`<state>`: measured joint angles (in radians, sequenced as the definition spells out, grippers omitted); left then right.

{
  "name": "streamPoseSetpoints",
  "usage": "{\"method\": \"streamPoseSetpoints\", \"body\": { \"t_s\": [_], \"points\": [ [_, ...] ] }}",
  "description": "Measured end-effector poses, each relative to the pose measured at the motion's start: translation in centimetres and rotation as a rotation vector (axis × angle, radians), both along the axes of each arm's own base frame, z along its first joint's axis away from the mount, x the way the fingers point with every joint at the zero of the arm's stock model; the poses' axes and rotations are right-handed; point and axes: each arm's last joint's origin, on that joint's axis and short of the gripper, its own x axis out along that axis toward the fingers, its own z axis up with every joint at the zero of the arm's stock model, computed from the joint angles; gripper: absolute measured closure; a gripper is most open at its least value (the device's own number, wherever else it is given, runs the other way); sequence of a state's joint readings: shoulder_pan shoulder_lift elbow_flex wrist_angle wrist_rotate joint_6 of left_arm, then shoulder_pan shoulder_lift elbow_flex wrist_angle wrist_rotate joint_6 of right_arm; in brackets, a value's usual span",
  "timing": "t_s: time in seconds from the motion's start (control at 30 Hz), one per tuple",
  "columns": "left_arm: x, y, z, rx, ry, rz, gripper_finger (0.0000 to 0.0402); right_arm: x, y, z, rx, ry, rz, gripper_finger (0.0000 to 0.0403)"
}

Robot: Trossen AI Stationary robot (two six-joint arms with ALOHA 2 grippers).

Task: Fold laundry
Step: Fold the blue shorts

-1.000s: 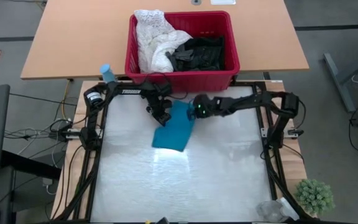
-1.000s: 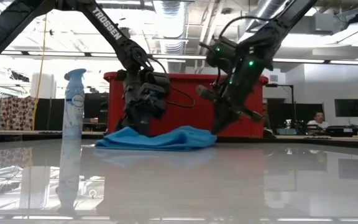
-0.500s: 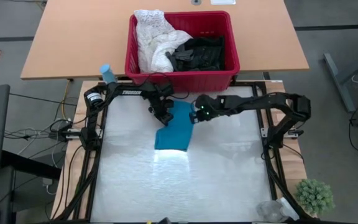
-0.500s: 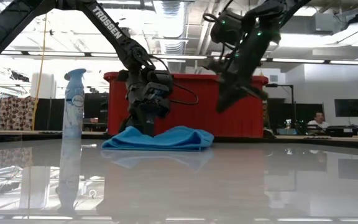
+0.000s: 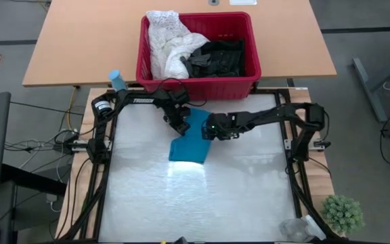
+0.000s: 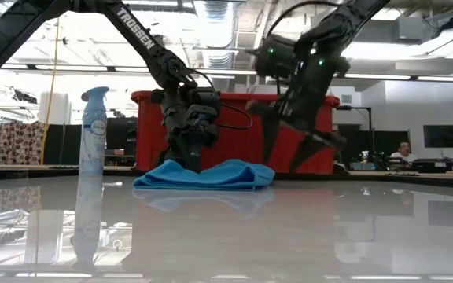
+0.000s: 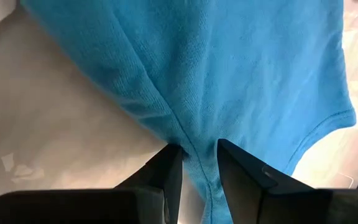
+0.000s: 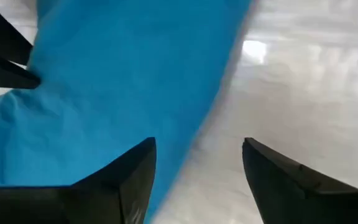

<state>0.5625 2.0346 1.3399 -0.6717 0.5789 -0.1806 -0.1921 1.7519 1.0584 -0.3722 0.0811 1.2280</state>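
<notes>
The small teal knit garment (image 5: 189, 137) lies doubled on the glossy white worktop (image 5: 235, 196). Soft and limp (likely light), best taken at an edge; left tool (image 7: 194, 163) part open at one, right tool (image 8: 197, 165) spread, empty.

"TROSSEN" on the left arm (image 6: 136, 33)

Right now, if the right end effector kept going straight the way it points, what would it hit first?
Most likely the teal garment: the right end effector is open, one finger over the cloth's edge, the other over bare table. The height of the gap is unclear.
</notes>
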Motion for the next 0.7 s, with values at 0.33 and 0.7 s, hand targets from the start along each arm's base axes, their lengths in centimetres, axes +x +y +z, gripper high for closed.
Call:
{"method": "streamPoseSetpoints", "body": {
  "t_s": [0.33,0.7],
  "points": [
    [0.2,0.1,0.0,0.016,-0.019,0.001,0.0311,1.2,-0.2,-1.7,0.031,0.002,-0.029,0.0138],
    [0.8,-0.1,0.2,0.023,-0.054,0.006,0.0311,2.3,-0.3,-4.2,0.1,-0.016,-0.07,0.014]
  ]
}}
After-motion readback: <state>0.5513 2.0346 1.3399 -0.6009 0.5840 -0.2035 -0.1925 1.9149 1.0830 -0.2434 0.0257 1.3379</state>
